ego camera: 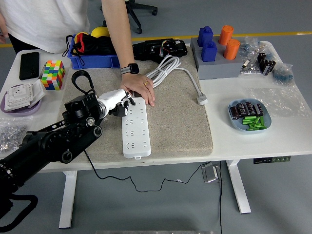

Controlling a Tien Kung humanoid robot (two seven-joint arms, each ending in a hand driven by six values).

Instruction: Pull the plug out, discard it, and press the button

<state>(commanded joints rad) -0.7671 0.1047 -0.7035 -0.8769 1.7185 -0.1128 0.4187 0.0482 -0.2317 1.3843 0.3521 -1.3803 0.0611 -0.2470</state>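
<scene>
A white power strip lies lengthwise on the grey mat. A white plug lies loose on the mat to the strip's right, and its white cable is coiled at the mat's far edge. My left hand reaches in from the left, its white fingers loosely bent, holding a black plug, at the strip's far left end. A person's hand with a watch rests on the strip's far end, right next to my fingers. My right arm is out of view.
A blue bin, a colour cube, a phone and a plate of sockets stand at the left. A grey block with blue and orange pegs and a blue dish of parts stand at the right.
</scene>
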